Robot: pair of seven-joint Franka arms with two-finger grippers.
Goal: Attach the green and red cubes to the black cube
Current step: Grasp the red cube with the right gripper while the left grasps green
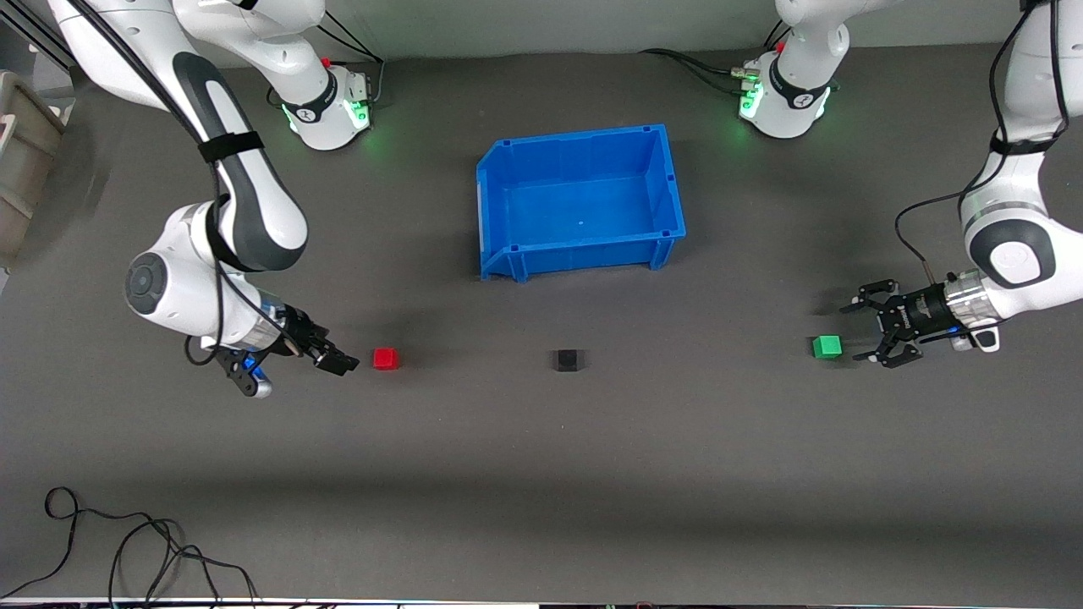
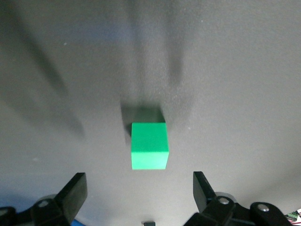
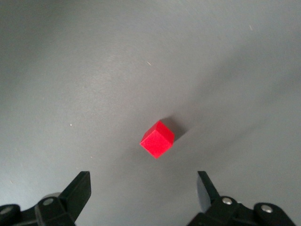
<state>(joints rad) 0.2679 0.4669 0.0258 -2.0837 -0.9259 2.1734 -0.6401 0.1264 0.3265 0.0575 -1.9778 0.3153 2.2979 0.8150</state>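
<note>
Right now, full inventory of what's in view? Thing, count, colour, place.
red cube: 1, bright red, on the table toward the right arm's end, apart from the right gripper
black cube: 1, matte black, on the table between the two coloured cubes, nearer to the front camera than the bin
green cube: 1, bright green, toward the left arm's end, beside the left gripper, not held
bin: 1, blue, open-topped, nothing visible inside, mid-table between the arm bases
cable: 1, black, looped on the table nearest the front camera, at the right arm's end
right gripper: 1, black, fingers open, well above the table beside the red cube
left gripper: 1, black, fingers open, low beside the green cube
</note>
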